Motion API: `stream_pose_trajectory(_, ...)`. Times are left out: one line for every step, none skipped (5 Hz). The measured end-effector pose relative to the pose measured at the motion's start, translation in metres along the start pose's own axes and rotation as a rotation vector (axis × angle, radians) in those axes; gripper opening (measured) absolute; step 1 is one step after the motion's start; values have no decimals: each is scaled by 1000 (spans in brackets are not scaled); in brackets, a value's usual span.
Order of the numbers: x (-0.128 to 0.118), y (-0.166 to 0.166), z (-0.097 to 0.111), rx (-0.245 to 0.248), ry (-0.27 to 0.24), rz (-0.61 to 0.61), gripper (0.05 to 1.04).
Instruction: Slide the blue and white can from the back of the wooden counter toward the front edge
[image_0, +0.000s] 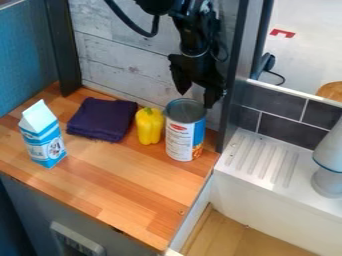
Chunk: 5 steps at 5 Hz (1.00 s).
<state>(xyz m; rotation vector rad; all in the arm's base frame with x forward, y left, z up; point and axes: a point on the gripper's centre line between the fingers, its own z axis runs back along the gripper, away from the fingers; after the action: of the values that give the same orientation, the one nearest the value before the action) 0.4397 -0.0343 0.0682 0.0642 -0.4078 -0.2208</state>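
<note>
Spread apart, the tool (196, 99) hangs over a can (185, 134) near the tabletop's (127, 185) right edge; squarely centred contact looks steadiest.

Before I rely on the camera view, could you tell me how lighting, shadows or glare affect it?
Camera view: pale sheen on the orange-brown wooden counter; little shading detail in the black robot arm and folded dark purple cloth; bright white surface at upper right; no harsh glare over the tall blue-and-white can.
</note>
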Motion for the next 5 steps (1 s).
stream_pose_trajectory(-3,0,-3,2,-5,41,1001)
stream_pose_trajectory(-10,-2,-7,-2,-5,62,1001)
stream_pose_trajectory(-20,-7,-4,-22,1,96,1001)
stream_pose_trajectory(-31,-9,1,-35,8,136,1001)
stream_pose_trajectory(-45,-10,6,-33,18,158,1001)
